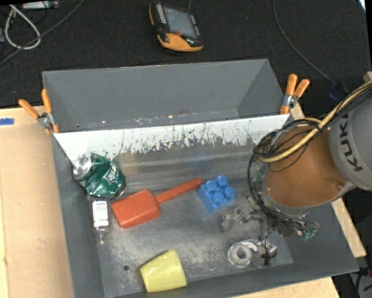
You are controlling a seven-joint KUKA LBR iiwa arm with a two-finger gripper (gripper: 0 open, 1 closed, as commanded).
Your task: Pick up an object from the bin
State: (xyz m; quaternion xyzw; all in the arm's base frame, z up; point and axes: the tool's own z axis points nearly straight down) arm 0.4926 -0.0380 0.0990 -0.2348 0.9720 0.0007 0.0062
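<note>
Where the gripper [265, 235] hangs, a silvery ring [241, 254] lies beside.

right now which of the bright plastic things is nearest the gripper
The blue studded block, just up-left of the gripper; the orange scoop and yellow cup lie farther left.

The can [99, 175] lies at the bin's [167, 100] left, scoop [136, 207] then block [216, 193] rightward, cup [163, 272] in front.

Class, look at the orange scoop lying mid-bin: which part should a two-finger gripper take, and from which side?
On the orange scoop, probably the thin handle, mid-length, from above, closing across it: it lies flat and narrow with bare floor either side, while the blade is broad.
</note>
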